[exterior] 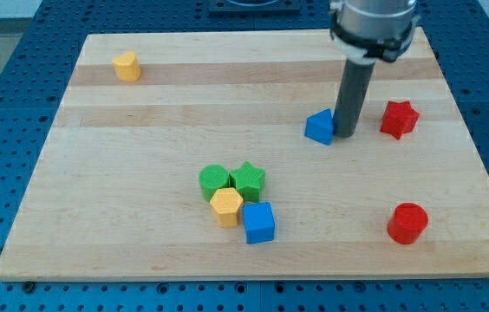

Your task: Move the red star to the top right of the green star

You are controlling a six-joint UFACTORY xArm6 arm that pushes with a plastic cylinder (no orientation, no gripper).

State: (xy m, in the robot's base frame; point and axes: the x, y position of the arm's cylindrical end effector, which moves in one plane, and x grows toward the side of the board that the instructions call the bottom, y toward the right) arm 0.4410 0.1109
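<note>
The red star (pixel 399 119) lies at the view's right, upper half of the wooden board (pixel 140 243). The green star (pixel 249 180) sits near the board's middle, lower down, in a cluster of blocks. My tip (pixel 345 134) rests on the board just right of a blue triangular block (pixel 319 126), touching or nearly touching it. The red star is about 60 pixels to the tip's right, apart from it. The green star is far down and to the left of the tip.
A green cylinder (pixel 214 181), a yellow hexagon (pixel 226 206) and a blue cube (pixel 259 223) crowd the green star. A red cylinder (pixel 407 224) stands at the lower right. A yellow block (pixel 127 66) lies at the upper left.
</note>
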